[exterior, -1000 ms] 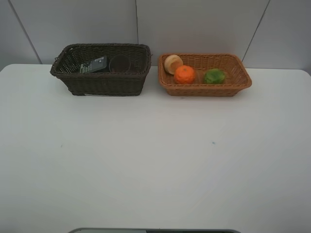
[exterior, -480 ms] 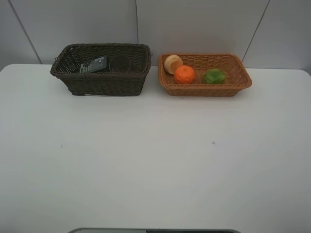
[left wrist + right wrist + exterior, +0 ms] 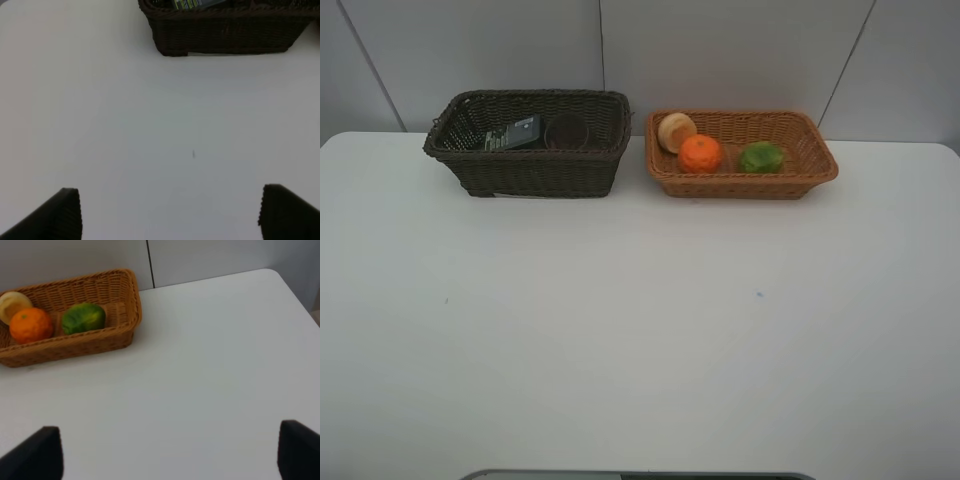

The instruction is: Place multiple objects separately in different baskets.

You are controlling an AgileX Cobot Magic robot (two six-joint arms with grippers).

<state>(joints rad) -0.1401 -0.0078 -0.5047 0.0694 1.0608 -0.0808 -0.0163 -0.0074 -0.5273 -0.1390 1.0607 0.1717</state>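
The dark brown basket (image 3: 528, 170) stands at the back left and holds a grey calculator-like device and a dark cup (image 3: 567, 131). The pink bottle is hidden. The light tan basket (image 3: 740, 185) beside it holds a pale yellow fruit (image 3: 676, 131), the orange (image 3: 700, 153) and the green fruit (image 3: 760, 157). Neither arm shows in the high view. My left gripper (image 3: 170, 212) is open and empty over bare table, short of the dark basket (image 3: 225, 32). My right gripper (image 3: 170, 455) is open and empty, away from the tan basket (image 3: 75, 347) with its orange (image 3: 31, 325) and green fruit (image 3: 83, 317).
The white table (image 3: 640, 330) runs wide in front of both baskets. Grey wall panels stand behind them. The table's right edge and rounded corner (image 3: 280, 277) show in the right wrist view.
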